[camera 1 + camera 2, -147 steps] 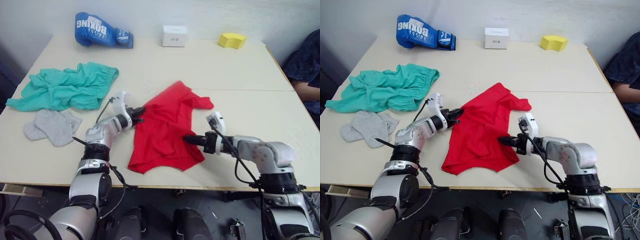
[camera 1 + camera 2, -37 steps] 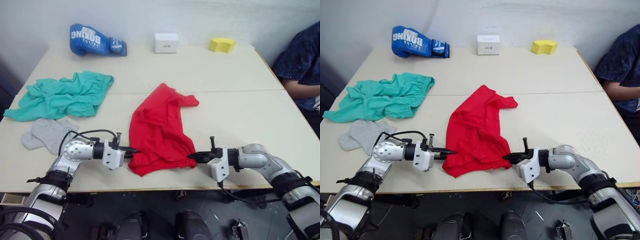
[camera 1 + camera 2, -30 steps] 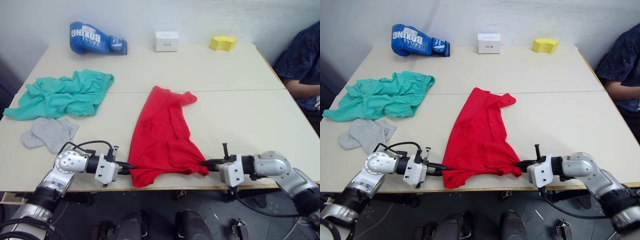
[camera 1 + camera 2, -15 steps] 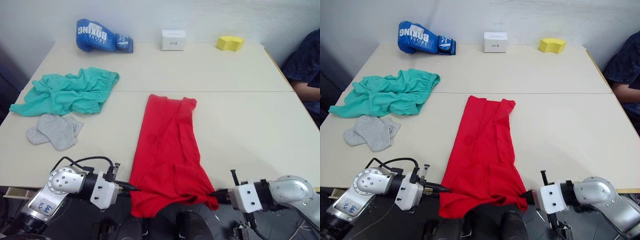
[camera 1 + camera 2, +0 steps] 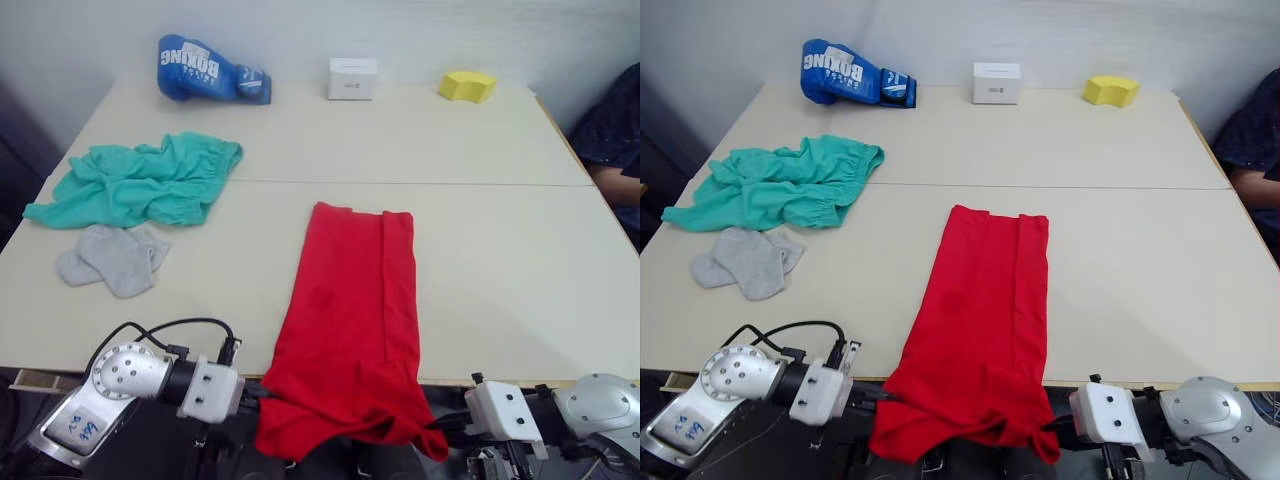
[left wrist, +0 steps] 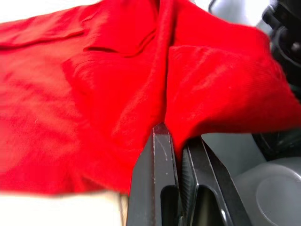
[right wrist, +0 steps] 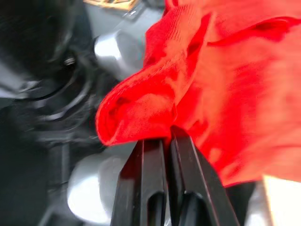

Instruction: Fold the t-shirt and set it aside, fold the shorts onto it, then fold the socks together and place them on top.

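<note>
The red t-shirt (image 5: 355,300) lies as a long narrow strip down the middle of the table (image 5: 500,280), its near end hanging over the front edge. My left gripper (image 5: 258,392) is shut on the near left corner of that end, past the table edge. My right gripper (image 5: 443,424) is shut on the near right corner. In the wrist views red cloth is pinched between the left fingers (image 6: 162,146) and between the right fingers (image 7: 181,150). The teal shorts (image 5: 140,180) lie crumpled at the far left, with the grey socks (image 5: 112,258) just in front of them.
A blue boxing glove (image 5: 210,70), a white box (image 5: 352,77) and a yellow sponge (image 5: 467,86) sit along the back of the table. A person's arm and dark sleeve (image 5: 612,140) show at the right edge. A seam runs across the tabletop.
Both grippers have drawn the t-shirt toward the front edge and past it. The cloth has straightened into a long strip, and its near end reaches farther off the table.
</note>
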Robot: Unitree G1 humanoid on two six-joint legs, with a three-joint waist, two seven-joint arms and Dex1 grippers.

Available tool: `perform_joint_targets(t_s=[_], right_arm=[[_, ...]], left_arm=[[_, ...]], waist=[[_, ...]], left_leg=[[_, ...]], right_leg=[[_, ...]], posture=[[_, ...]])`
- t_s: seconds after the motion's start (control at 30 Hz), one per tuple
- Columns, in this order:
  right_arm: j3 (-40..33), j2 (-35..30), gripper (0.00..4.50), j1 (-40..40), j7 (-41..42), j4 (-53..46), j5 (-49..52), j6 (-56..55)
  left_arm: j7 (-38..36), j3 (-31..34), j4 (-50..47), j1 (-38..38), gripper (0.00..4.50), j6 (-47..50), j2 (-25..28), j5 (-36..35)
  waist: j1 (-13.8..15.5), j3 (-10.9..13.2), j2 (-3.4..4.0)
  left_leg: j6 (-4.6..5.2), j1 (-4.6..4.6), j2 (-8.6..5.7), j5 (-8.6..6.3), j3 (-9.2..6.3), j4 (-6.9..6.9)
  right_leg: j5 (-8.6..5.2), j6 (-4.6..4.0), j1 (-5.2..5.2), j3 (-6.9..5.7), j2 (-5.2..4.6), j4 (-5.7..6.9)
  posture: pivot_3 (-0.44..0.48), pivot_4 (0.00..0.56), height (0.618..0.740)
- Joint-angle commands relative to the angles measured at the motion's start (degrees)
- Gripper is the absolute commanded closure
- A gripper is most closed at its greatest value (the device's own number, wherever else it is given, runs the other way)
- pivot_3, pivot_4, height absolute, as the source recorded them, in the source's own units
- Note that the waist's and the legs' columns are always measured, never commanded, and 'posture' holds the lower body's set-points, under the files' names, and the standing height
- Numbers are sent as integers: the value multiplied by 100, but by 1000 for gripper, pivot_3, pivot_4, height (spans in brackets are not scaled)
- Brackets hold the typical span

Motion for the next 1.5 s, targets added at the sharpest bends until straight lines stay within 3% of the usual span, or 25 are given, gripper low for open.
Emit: perform_joint_targets(t_s=[0.03,0.13,0.23,0.4,0.47,0.57,0.8,1.13,1.27,1.37,1.5], right_arm=[[-802,-31,4483,-268,123,13,859,674],[-1126,-57,4483,-899,-46,108,1645,1576],[-1004,216,4483,-2127,-136,800,1579,1718],[-274,933,4483,-4238,-282,2569,563,1535],[41,1277,4483,-4898,-267,3386,14,1215],[414,1812,4483,-5709,-342,4692,-761,550],[673,2517,4483,-6655,-538,6846,-1784,-673],[547,3031,4483,-7199,-1309,8265,-2379,-1582],[258,3331,4500,-7364,-1554,8587,-2147,-1395],[-81,3497,3760,-7454,-1939,8728,-1993,-1178],[-477,3570,2408,-7423,-2279,8691,-1789,-907]], left_arm=[[-349,348,151,-793,4459,938,148,-752],[-640,237,542,-1658,4459,1341,60,-806],[-553,100,1369,-2967,4459,1754,-557,-802],[-227,-271,3549,-4765,4459,2207,-1525,-8],[-227,-394,4508,-5205,4459,1839,-1780,389],[102,-264,5899,-5863,4459,1657,-2311,642],[723,75,7934,-6697,4459,979,-3068,1051],[1394,572,8873,-6971,4459,720,-3414,1277],[2017,861,9010,-7027,3454,739,-3534,1275],[2552,998,9071,-7069,2506,841,-3611,1343],[3188,1402,9097,-7104,1221,1137,-3686,1174]], waist=[[19,3,-2],[8,10,-5],[-8,19,-15],[-25,28,-27],[-41,31,-33],[-48,42,-48],[-40,61,-61],[-182,62,-61],[-200,62,-60],[-198,62,-60],[-188,62,-60]], left_leg=[[1,-3,0,4,0,0],[3,-3,0,20,-1,1],[1,7,-2,22,-1,-3],[-3,-30,-8,64,-3,39],[7,-83,-8,70,3,71],[17,-85,-20,70,41,80],[41,-106,-28,70,45,108],[44,-107,-26,69,40,141],[43,-106,-23,69,39,139],[43,-107,-23,69,38,138],[43,-107,-25,69,38,141]], right_leg=[[0,0,-2,1,0,0],[5,0,-1,0,1,4],[7,-1,6,-1,2,4],[36,26,-24,-17,13,39],[40,33,-72,-20,20,62],[39,43,-98,-36,37,96],[46,63,-108,-36,23,117],[49,67,-107,-34,15,148],[49,67,-106,-33,15,159],[49,67,-106,-34,16,167],[49,67,-106,-32,14,173]], posture=[[0,150,740],[0,150,740],[0,150,740],[0,150,740],[0,150,740],[0,150,740],[0,150,740],[0,150,740],[0,150,740],[0,150,740],[0,150,740]])
